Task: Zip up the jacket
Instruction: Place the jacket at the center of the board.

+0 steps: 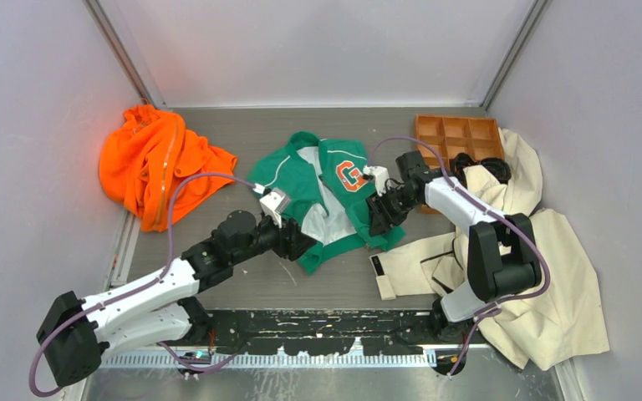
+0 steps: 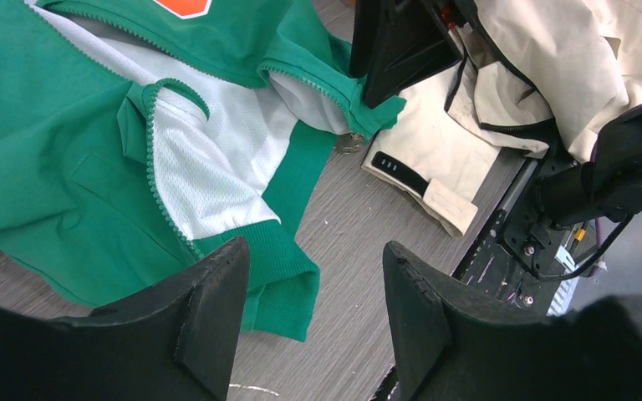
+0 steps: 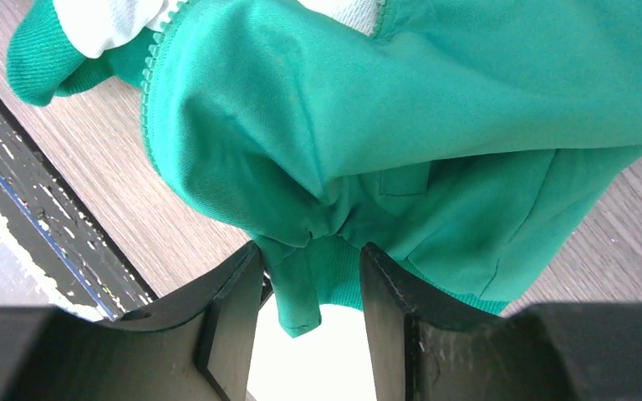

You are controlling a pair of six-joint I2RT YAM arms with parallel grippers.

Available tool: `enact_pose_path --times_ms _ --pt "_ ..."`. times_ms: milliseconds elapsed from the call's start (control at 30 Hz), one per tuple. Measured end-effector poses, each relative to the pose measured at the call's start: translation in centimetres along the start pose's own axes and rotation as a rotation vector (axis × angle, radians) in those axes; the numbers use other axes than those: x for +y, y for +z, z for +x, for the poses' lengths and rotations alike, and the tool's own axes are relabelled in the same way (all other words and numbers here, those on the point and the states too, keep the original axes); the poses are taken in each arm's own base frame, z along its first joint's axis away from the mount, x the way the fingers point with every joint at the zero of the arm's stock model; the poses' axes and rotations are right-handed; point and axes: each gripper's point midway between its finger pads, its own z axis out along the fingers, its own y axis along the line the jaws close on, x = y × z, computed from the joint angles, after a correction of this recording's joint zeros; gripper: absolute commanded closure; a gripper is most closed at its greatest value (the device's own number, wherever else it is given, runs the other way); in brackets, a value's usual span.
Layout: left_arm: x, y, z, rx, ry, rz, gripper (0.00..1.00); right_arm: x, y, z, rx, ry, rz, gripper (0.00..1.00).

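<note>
Lying open-fronted on the table [image 2: 359, 238]: jacket [image 1: 294, 177], green, pale lining [image 2: 213, 163] exposed, zipper teeth [image 2: 152, 159] unjoined. Left gripper [image 2: 313, 259]: fingers spread wide, nothing between them; jacket hem just ahead of the fingertips, to their left. Right gripper [image 3: 311, 255]: opening around a bunched fold of the jacket's lower edge, cloth spreading beyond its fingertips. Cream coat [image 2: 552, 50]: ahead-right of left gripper.
</note>
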Motion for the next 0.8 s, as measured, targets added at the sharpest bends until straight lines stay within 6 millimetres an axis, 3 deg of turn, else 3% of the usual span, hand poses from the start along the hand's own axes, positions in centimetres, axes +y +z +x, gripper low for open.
enact_pose_path --times_ms 800 --pt "0.3 -0.2 0.6 0.024 -0.003 -0.012 0.4 2.5 -1.4 0.1 -0.033 -0.065 -0.083 0.44"
